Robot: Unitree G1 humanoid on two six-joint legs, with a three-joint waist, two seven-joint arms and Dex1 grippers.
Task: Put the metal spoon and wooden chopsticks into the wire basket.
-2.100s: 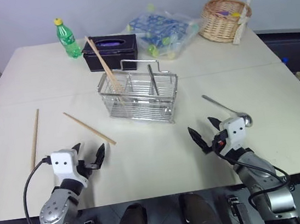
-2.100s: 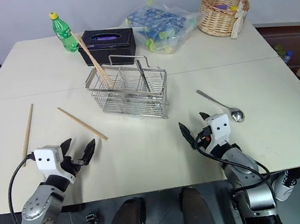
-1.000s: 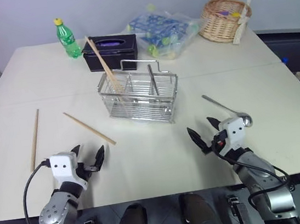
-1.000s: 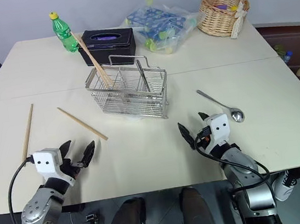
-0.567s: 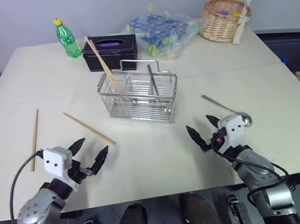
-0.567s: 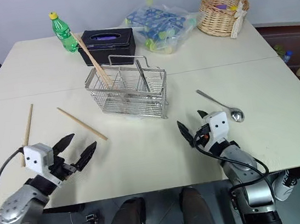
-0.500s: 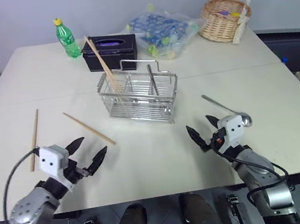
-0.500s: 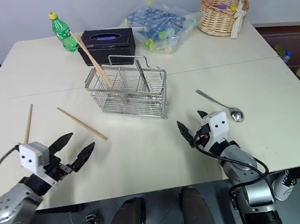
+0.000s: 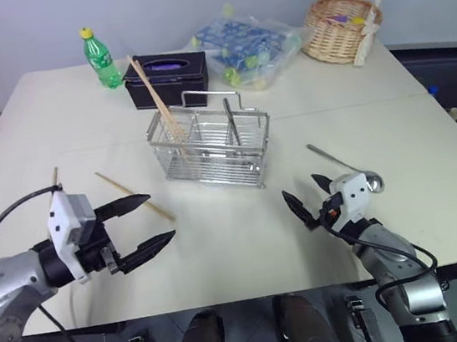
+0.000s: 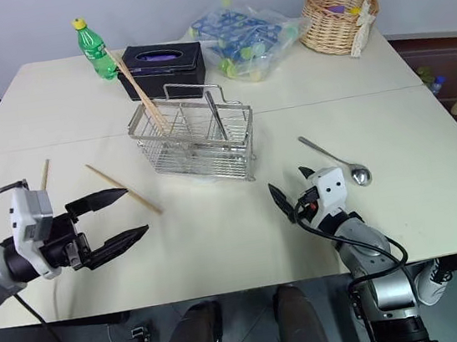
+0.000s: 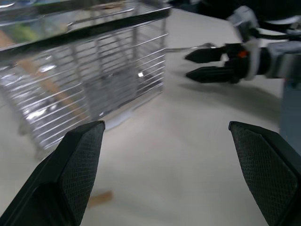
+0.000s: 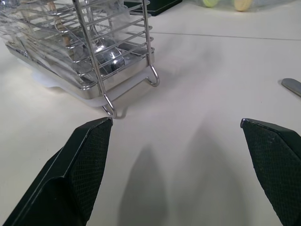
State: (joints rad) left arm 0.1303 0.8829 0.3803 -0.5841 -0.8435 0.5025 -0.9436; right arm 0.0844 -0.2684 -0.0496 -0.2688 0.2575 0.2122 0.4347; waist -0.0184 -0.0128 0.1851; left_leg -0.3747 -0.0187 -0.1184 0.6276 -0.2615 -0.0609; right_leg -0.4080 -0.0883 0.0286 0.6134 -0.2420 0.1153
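Note:
The wire basket (image 9: 211,145) stands mid-table, with wooden chopsticks (image 9: 158,100) leaning in its left compartment and a metal utensil (image 9: 231,133) upright in the middle one. One loose chopstick (image 9: 130,193) lies on the table to the basket's left, partly behind my left gripper (image 9: 160,217), which hovers open above the table and points right. A second loose chopstick (image 9: 55,175) peeks out behind that hand. The metal spoon (image 9: 344,167) lies to the right of the basket, just beyond my right gripper (image 9: 300,187), which is open and empty near the table's front.
Along the back of the table stand a green bottle (image 9: 101,59), a black tissue box (image 9: 167,76), a clear plastic bag of small items (image 9: 250,43) and a round wicker basket (image 9: 343,29). The table's front edge runs just below both hands.
My left arm has lifted off the table and swung outward, and its gripper now points right, covering part of the near chopstick. The right arm has not moved.

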